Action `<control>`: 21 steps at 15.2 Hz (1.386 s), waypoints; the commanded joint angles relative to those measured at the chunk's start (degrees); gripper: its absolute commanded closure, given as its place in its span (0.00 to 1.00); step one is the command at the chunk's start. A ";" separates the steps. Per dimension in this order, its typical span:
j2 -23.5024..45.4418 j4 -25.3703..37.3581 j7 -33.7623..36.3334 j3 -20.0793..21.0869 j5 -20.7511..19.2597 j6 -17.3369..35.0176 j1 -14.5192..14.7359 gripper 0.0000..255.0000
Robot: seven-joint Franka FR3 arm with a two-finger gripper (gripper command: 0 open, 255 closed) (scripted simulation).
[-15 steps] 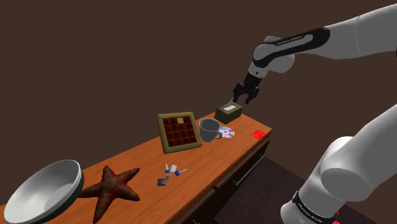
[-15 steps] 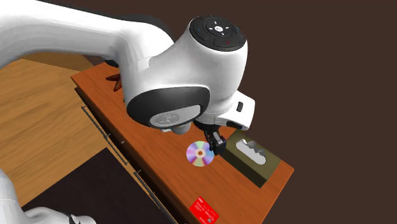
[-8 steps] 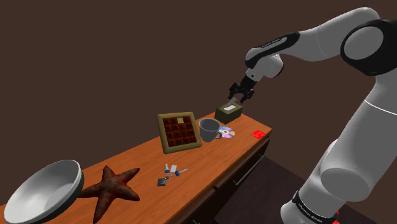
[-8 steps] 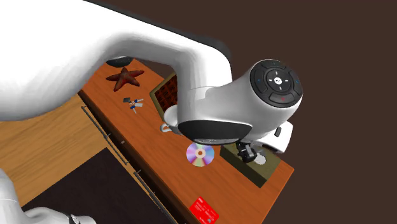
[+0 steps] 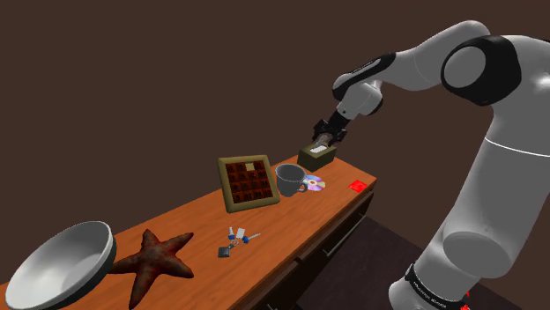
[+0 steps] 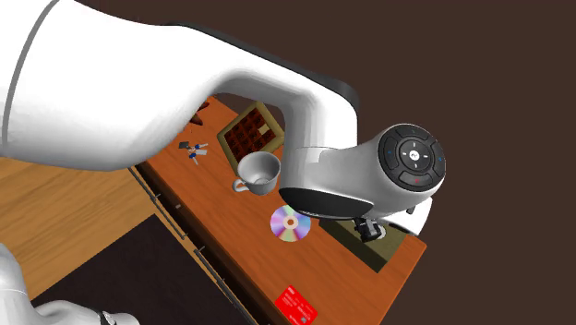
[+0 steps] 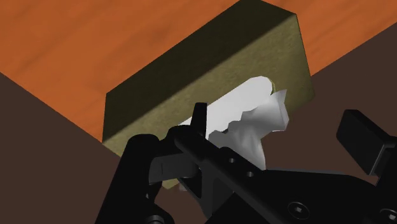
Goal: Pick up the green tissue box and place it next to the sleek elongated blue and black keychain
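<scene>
An olive-green tissue box (image 5: 317, 157) with white tissue sticking out of its top stands at the far end of the wooden table (image 5: 282, 225). The same box shows in the second exterior view (image 6: 386, 247) and close up in the wrist view (image 7: 210, 70). My black gripper (image 5: 325, 136) hangs just above the box's top, open, fingers apart and touching nothing (image 7: 251, 149). The arm's hand covers much of the box in the second exterior view, where the gripper (image 6: 369, 231) sits over it. The blue and black keychain (image 5: 236, 239) lies mid-table, near the front edge (image 6: 193, 150).
Between box and keychain stand a grey mug (image 5: 289, 179), a framed brown grid (image 5: 249, 182) and a CD (image 5: 314, 184). A red card (image 5: 357, 186) lies near the table's corner. A starfish (image 5: 157, 257) and a grey bowl (image 5: 62, 264) lie beyond the keychain.
The arm has swung over, and the gripper has shifted to the shoulder view's left to stand directly above the tissue box. The box has not moved.
</scene>
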 commanded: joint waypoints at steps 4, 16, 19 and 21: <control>1.57 0.11 -0.83 0.55 1.57 1.17 0.10 0.00; 1.47 0.06 -0.78 0.53 1.49 1.15 0.11 1.00; 1.47 0.06 -0.78 0.53 1.49 1.15 0.11 1.00; 2.65 2.91 -4.54 0.15 1.32 -2.60 -1.33 0.00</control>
